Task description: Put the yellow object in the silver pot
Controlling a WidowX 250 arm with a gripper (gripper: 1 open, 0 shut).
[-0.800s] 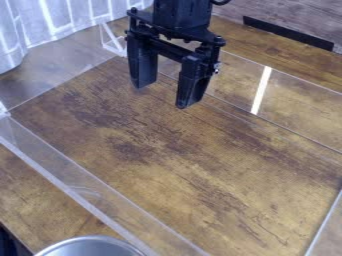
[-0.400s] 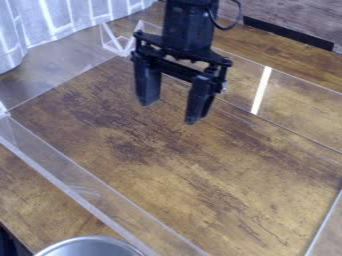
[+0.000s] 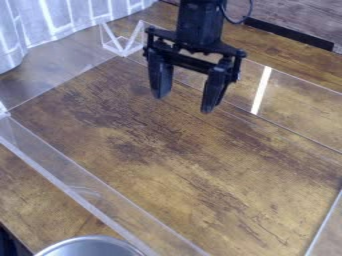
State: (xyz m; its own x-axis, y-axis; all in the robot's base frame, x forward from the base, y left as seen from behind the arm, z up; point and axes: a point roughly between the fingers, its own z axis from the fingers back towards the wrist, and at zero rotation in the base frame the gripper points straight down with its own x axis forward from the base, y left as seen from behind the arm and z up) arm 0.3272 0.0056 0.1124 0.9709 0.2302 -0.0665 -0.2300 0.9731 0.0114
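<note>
While the end effector (image 3: 185,101) hung above the wooden bench (image 3: 134,150): its two fingers stood spread, with nothing visible between them, presumably to leave room for a grasp.
Silver pot: cut off at the lower edge of the camera view (image 3: 91,252), well apart from the fingers, probably set aside to receive the block.
Yellow block: not visible, so its place could not be told.

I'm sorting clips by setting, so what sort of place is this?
Probably a robot test bench, perhaps in a lab: a black arm over a worn wooden table, with clear strips along its edges.
</note>
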